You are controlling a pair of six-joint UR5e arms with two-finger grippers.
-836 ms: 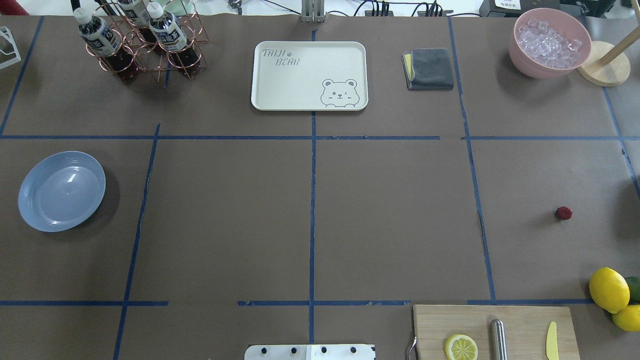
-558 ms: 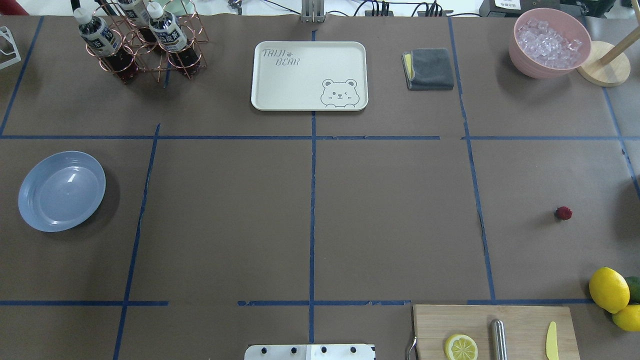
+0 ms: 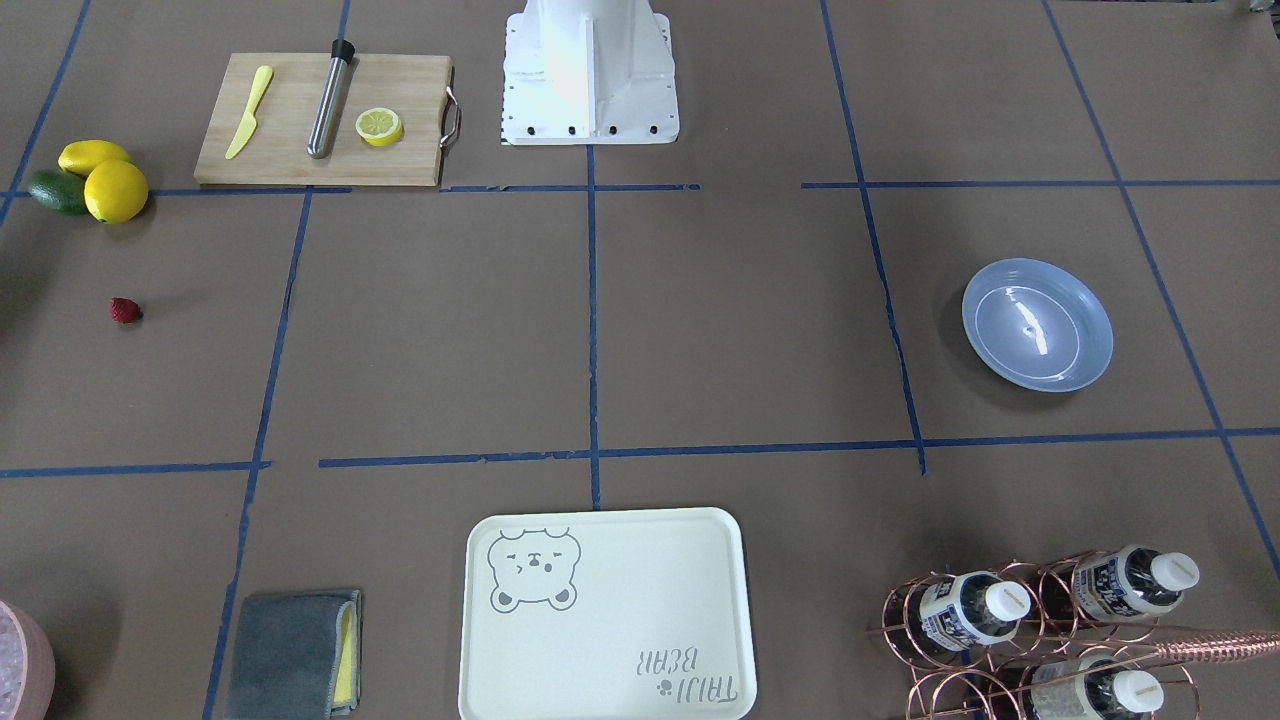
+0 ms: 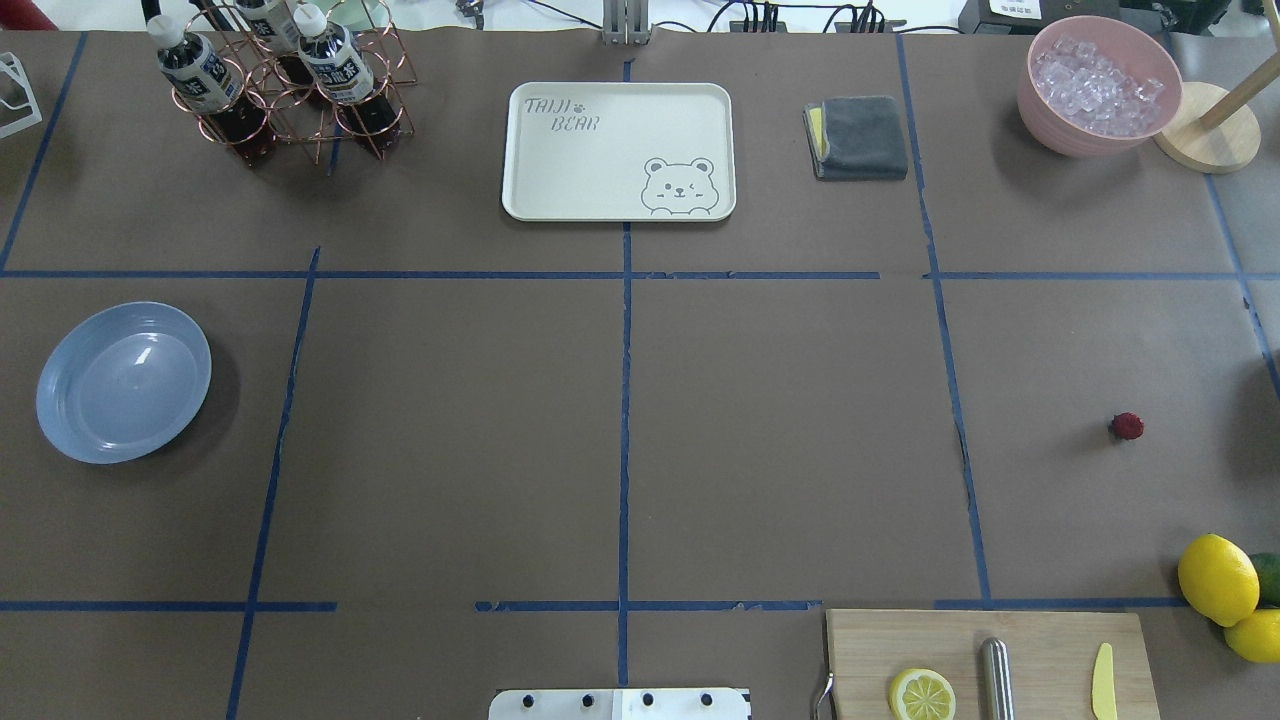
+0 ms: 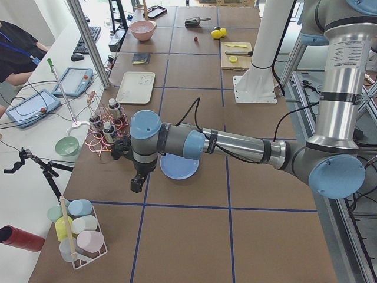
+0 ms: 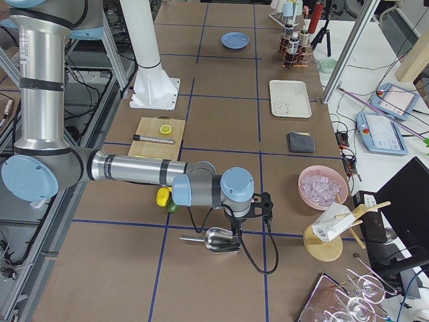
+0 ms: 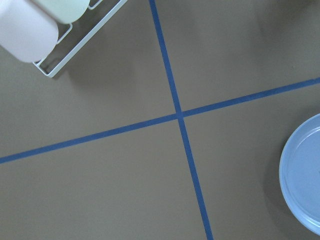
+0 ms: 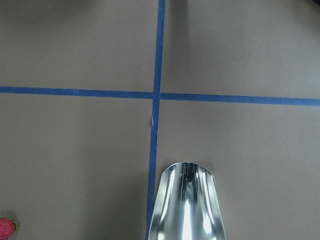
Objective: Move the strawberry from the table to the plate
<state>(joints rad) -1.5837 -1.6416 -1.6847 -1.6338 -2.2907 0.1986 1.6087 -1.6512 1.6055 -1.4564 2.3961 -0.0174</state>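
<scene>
Since nothing on the worktop (image 4: 780, 440) is seen to have shifted across the overhead pictures of the last second, no progress on the task can be counted. The strawberry (image 4: 1127, 426) lies on bare paper in the right-hand part. It is well apart from the plate (image 4: 123, 382), which stands empty at the far left. No arm is shown in the overhead or front-facing views, so the pick is judged not yet begun.

What those two views omit is supplied by the side cameras. In the exterior left view the left gripper (image 5: 136, 184) is seen above the worktop just beside the plate. In the exterior right view the right gripper (image 6: 234, 225) is seen above a metal scoop (image 6: 213, 239), near a lemon (image 6: 163, 196). From these views alone it cannot be told whether either pair of fingers is wide or narrow, and no fingers are shown by the wrist cameras.

By the right wrist view it is added that the strawberry sits at the lower left corner, to one side of the scoop, so the right arm is judged the nearer one for the pick. In the left wrist view only the plate's edge, a blue tape crossing (image 7: 179, 116) and the corner of a white wire rack (image 7: 75, 47) with cups in it are caught.
</scene>
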